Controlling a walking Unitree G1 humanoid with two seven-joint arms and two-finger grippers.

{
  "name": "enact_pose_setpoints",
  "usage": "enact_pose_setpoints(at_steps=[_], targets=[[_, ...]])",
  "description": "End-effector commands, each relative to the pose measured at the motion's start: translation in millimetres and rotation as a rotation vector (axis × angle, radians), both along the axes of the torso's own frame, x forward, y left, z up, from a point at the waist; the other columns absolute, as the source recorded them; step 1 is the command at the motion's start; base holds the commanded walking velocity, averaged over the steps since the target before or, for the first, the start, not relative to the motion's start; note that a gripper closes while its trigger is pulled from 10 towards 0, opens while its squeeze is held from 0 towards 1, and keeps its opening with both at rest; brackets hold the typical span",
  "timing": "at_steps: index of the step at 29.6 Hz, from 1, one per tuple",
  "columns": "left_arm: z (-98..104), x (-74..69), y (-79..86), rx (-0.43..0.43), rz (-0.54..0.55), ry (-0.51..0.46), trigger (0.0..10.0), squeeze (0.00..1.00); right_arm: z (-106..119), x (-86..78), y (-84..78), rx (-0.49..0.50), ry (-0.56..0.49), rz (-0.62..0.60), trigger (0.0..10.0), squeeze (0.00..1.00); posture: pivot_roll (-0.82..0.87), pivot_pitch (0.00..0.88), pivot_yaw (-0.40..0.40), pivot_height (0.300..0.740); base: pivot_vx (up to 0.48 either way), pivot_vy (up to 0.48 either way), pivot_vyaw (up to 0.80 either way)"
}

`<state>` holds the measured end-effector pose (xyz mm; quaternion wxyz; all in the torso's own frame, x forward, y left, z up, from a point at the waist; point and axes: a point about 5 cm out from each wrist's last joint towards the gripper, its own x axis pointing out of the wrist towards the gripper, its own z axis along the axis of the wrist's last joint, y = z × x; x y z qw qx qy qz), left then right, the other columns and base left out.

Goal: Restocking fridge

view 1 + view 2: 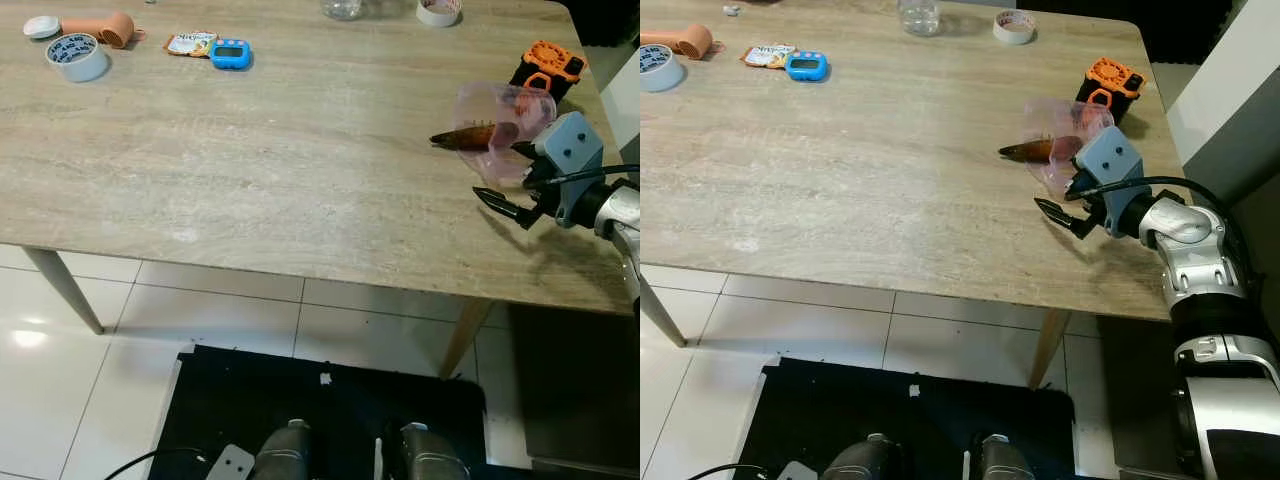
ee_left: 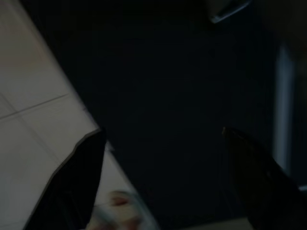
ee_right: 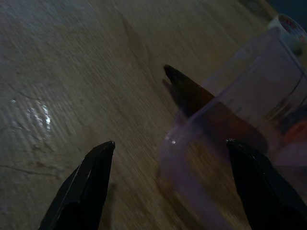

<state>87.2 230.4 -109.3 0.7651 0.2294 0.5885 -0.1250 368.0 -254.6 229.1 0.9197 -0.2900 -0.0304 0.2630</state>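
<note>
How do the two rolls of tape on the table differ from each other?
The tape roll near the left far corner is bluish-grey and looks larger and taller; the tape roll at the far edge towards the right is white with reddish print and looks flatter. Both lie flat on the wooden table, hole upward.

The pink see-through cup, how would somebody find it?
Look at the wooden table, near its right edge. By the right gripper, beside an orange and black tool, the pink cup lies tipped over, clear, with something brown poking out.
</note>
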Motion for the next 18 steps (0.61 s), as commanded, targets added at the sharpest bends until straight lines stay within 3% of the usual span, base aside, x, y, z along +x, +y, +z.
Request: enact_pose_setpoints(at_steps=[1,2,4,8,9,12,14,15,16,17,18], targets=[[2,-22.5,28.8,0.171,-0.116,0.105,10.0,0.00,1,-0.4,-6.3,-0.002,-0.016,-0.030,10.0,0.00,0.01,0.272,-0.050,0.740,0.000,0.000,0.00],[2,-22.5,28.8,0.171,-0.116,0.105,10.0,0.00,1,-0.4,-6.3,-0.002,-0.016,-0.030,10.0,0.00,0.01,0.272,-0.050,0.740,0.000,0.000,0.00],[10,-16.9,50.4,0.289,-0.138,0.094,10.0,0.00,2,0.0,-7.5,-0.002,-0.027,-0.047,10.0,0.00,0.01,0.272,-0.050,0.740,0.000,0.000,0.00],[14,-12.4,59.4,0.329,-0.078,0.053,10.0,0.00,2,0.2,-8.0,0.001,-0.033,-0.055,10.0,0.00,0.01,0.272,-0.050,0.740,0.000,0.000,0.00],[17,-3.8,62.0,0.321,0.040,-0.023,10.0,0.00,2,0.1,-8.2,0.004,-0.040,-0.058,10.0,0.00,0.01,0.272,-0.050,0.740,0.000,0.000,0.00],[20,2.3,64.1,0.315,0.126,-0.079,10.0,0.00,3,0.1,-8.3,0.006,-0.045,-0.059,10.0,0.00,0.01,0.276,-0.049,0.740,0.000,0.000,0.00],[25,14.9,66.1,0.312,0.237,-0.184,10.0,0.00,4,0.0,-8.9,0.012,-0.058,-0.064,10.0,0.00,0.01,0.278,-0.048,0.740,0.000,0.000,0.00],[25,23.0,61.4,0.256,0.322,-0.248,10.0,0.00,5,-0.2,-9.6,0.017,-0.065,-0.067,10.0,0.00,0.00,0.279,-0.049,0.740,0.000,0.000,0.00],[24,31.1,50.2,0.143,0.420,-0.298,10.0,0.00,4,-0.9,-10.2,0.012,-0.068,-0.069,10.0,0.00,0.00,0.280,-0.050,0.740,0.000,0.000,0.00],[24,31.1,50.2,0.143,0.420,-0.298,10.0,0.00,4,-0.9,-10.2,0.012,-0.068,-0.069,10.0,0.00,0.00,0.280,-0.050,0.740,0.000,0.000,0.00],[23,36.3,42.4,0.065,0.483,-0.329,10.0,0.00,4,-1.4,-10.6,0.007,-0.069,-0.071,10.0,0.00,0.00,0.280,-0.050,0.740,0.000,0.000,0.00]])
